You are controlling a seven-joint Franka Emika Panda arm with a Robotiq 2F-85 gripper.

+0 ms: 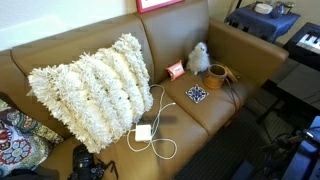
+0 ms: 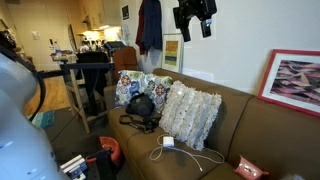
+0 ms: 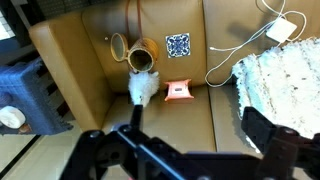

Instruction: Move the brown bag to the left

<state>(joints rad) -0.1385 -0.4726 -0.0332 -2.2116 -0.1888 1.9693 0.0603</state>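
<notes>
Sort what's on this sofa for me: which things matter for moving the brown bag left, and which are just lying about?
Job:
small round tan-brown pouch bag with thin dark strap
brown leather sofa it rests on

Lying about:
white fluffy stuffed toy
flat blue-patterned square
small orange packet
shaggy cream pillow
white charger with cable
black camera

Spread gripper [image 2: 194, 30] high above sofa [image 2: 250, 128], shaggy pillow [image 2: 190, 115]
</notes>
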